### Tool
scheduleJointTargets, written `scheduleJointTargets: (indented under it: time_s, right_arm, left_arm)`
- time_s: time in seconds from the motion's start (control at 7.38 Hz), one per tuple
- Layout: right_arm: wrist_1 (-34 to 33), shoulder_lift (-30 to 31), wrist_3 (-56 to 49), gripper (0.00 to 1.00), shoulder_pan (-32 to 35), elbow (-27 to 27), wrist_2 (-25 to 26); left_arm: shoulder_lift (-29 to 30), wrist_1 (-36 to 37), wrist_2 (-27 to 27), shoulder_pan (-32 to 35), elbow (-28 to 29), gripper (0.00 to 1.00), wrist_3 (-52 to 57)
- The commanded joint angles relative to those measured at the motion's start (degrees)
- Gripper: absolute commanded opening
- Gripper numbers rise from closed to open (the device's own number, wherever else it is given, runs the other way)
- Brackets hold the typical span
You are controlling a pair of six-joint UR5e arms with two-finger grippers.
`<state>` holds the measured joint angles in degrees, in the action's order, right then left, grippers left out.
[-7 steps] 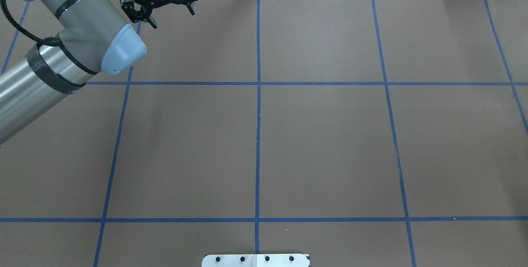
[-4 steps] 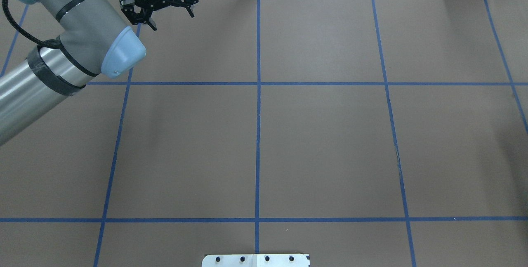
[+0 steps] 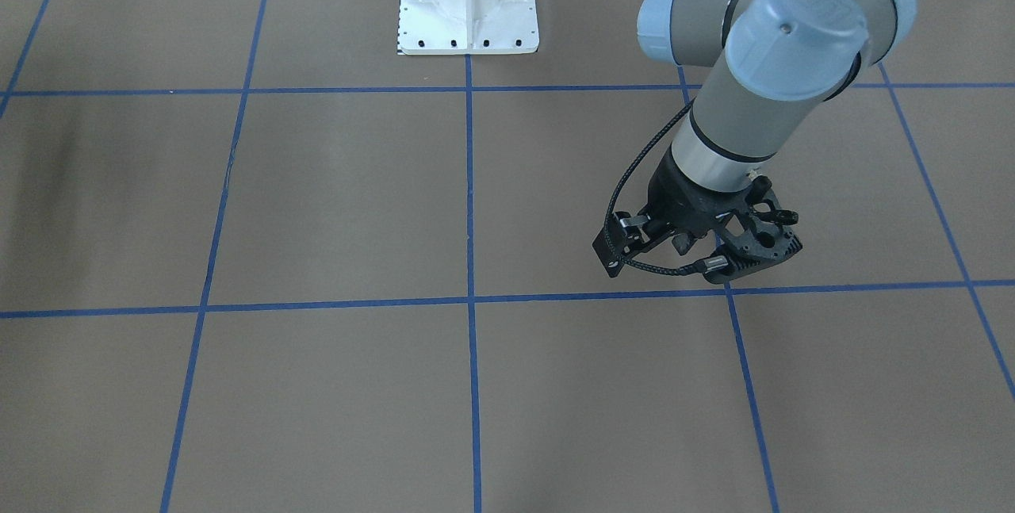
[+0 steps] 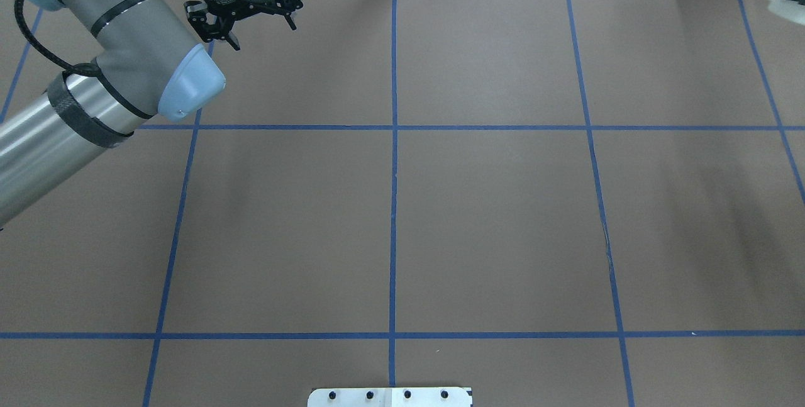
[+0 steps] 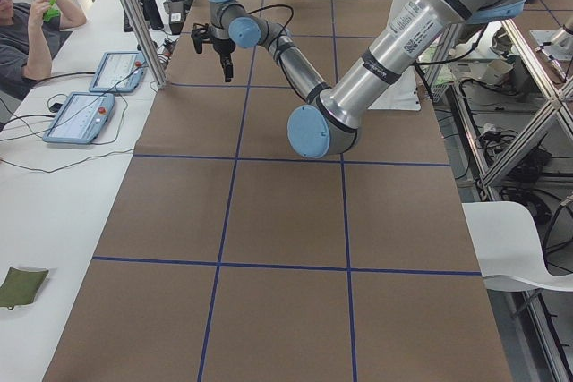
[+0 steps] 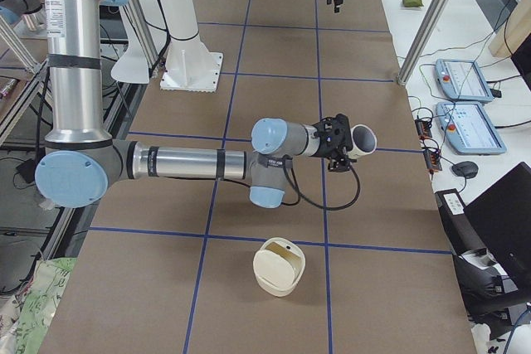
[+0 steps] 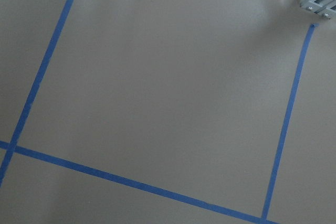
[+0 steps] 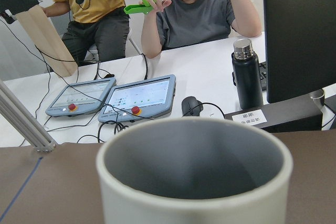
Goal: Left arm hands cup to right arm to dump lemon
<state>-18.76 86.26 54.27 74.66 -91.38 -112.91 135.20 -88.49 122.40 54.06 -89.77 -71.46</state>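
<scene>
The left gripper hung above the far left part of the brown table. Its two holed fingers were spread wide, with nothing between them and nothing touching them. The cup lay on its side in the air at the tip of the right gripper, mouth turned away from that arm and grey inside filling the right wrist view, but that gripper showed only in the side view, its fingers clamped on the cup.
</scene>
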Motion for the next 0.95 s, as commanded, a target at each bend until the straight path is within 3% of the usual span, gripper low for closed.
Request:
scheduleJointTargets:
  time_s: [0.0,0.27,0.54,0.81]
  right_arm:
    - [-20.5,-4.0,-9.9,0.09,-12.1,-8.8,18.2]
    - [-33.0,-11.2,-15.9,0.11,-19.0,-10.6,26.2]
    - [-43.5,-17.4,-16.0,0.13,-29.1,-10.9,39.4]
    - [-50.1,-22.4,-15.5,0.16,-36.7,-11.1,47.5]
  left_arm:
    - [-0.3,0.0,0.0,0.1,-0.1,1.00,0.0]
    - [-0.8,0.0,0.0,0.0,0.0,1.00,0.4]
    - [-0.4,-0.1,0.5,-0.1,-0.1,1.00,0.5]
    - [1.5,0.2,1.8,-0.1,0.3,1.00,0.5]
